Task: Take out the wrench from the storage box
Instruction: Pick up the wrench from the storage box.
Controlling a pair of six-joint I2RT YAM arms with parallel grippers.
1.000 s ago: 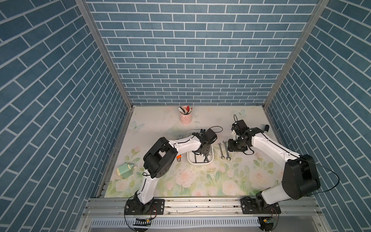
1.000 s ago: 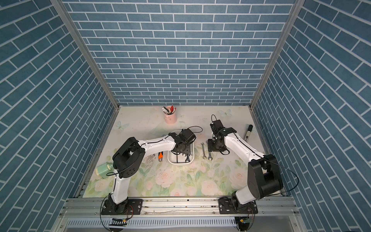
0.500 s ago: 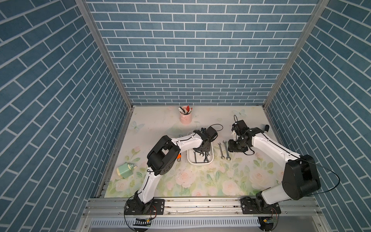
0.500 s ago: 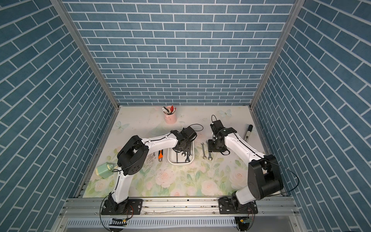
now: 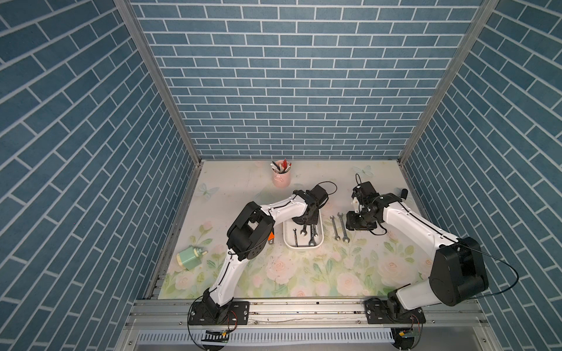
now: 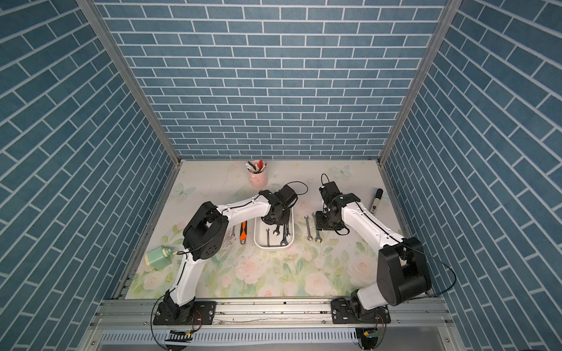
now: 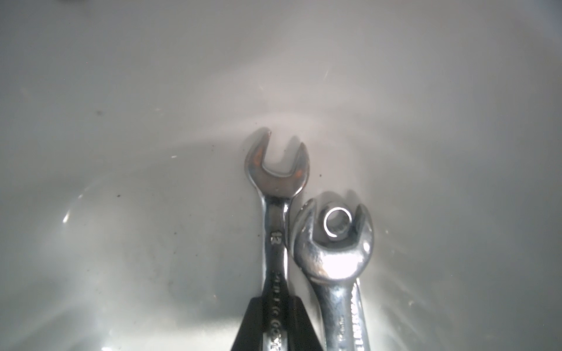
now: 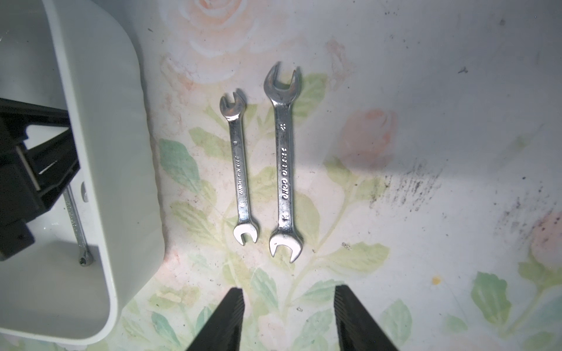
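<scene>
My left gripper [image 7: 275,304] pinches the shank of a silver open-ended steel wrench [image 7: 275,212], which is inside the white shallow plastic storage box [image 5: 302,247], mid floral table [image 5: 243,182]. My right gripper [image 8: 289,291] hangs half-spread, holding nothing.

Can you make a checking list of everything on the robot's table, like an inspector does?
Surface: flowery mat, with dark smudges.
Job's things: white storage box holding several boxed wrenches; two outside wrenches lie on the mat beside it.
Clutter: pink pen cup, green bottle on its side, orange-handled tool, black marker.
Grippers: left gripper shut on one wrench inside the box; right gripper open, empty, above the mat.
Cables: black cable loops at both wrists; no snag seen.
Surroundings: blue brick walls, metal rail in front.
</scene>
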